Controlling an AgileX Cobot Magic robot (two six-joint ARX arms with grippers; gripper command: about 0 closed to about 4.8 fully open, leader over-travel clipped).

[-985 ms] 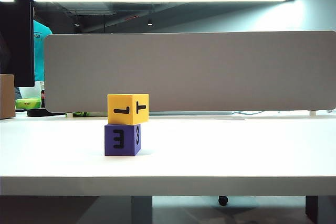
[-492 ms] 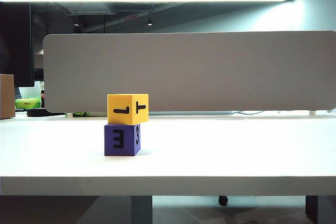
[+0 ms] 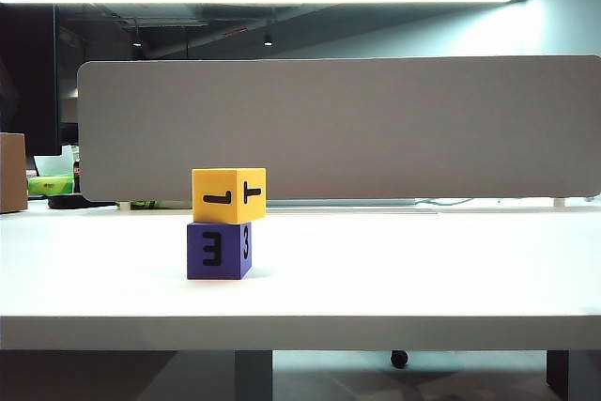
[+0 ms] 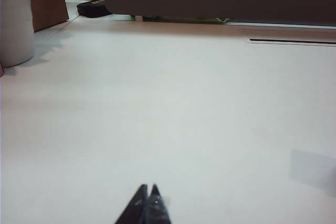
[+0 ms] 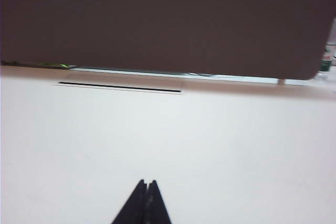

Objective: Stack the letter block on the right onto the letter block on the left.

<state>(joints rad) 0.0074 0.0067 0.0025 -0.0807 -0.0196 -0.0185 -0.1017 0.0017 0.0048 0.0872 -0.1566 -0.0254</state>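
And there it sits: the yellow letter block [image 3: 228,195] is resting squarely on top of the purple letter block [image 3: 219,251], the two touching face to face, the yellow one overhanging a touch toward the right of the exterior view. The yellow cube shows black letters lying on their sides, the purple one below a sideways letter on its front face and a figure on the face turned to the right. The stack stands left of centre on the white table [image 3: 423,269], nothing gripping it, neither arm showing in the exterior view. Off to the wrist cameras: the left gripper [image 4: 148,195] has its dark fingertips pressed together into one point, hanging low over bare tabletop and holding nothing. The right gripper [image 5: 145,188] is the same story, tips closed tight against each other, empty, over its own bare stretch of table. Behind the stack runs a long grey divider panel [image 3: 376,129] along the far edge of the table. At the far left there's a brown box [image 3: 12,172], and the left wrist view catches a white cylinder [image 4: 16,24] beside it.
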